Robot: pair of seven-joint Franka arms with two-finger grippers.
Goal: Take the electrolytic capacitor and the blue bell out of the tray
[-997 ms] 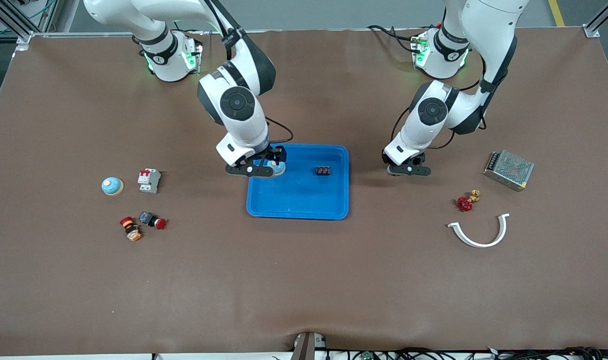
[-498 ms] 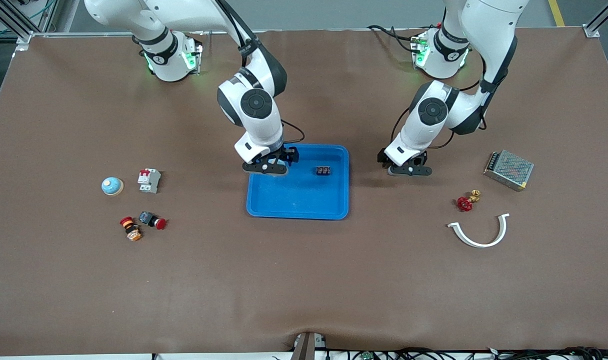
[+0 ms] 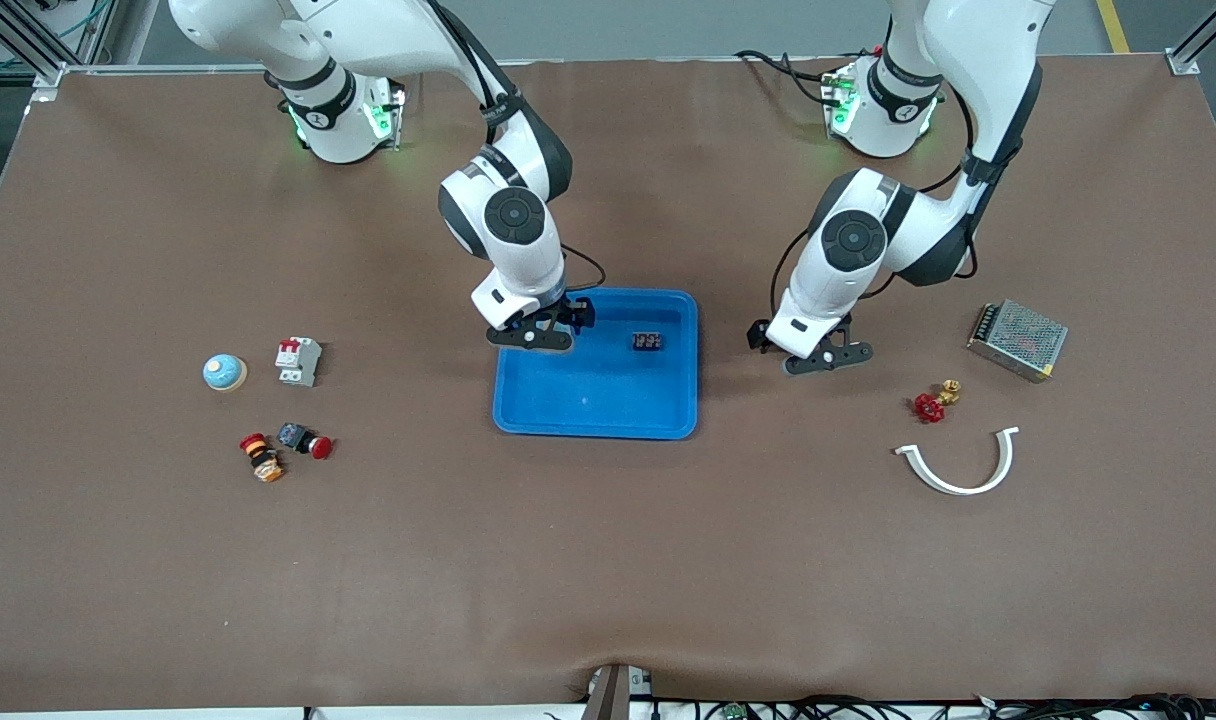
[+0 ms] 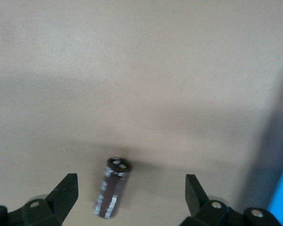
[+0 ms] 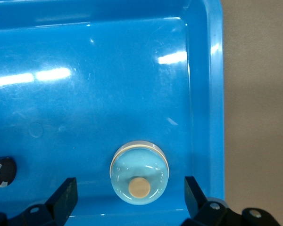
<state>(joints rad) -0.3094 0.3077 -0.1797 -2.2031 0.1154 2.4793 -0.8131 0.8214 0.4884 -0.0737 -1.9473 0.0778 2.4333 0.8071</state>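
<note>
A: Status? Where's the electrolytic capacitor [image 4: 112,187]?

B: Out of the tray [image 3: 608,410]. It's lying on the bench [image 3: 608,560] just beside the tray, toward the left arm's end, under the left hand [image 3: 816,352], fingers spread wide, nothing held.

A: Blue bell [image 5: 140,172]?

B: Not out yet, sits in a tray corner. Right hand [image 3: 540,328] is wide open directly over it. I'd say descend, straddle the dome, close, lift clear of the rim.

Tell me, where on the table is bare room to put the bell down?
Bare cloth lies between the tray and the red buttons, and nearer the camera. It is crowded by the other bell and breaker, and around the valve, white clip and power supply.
</note>
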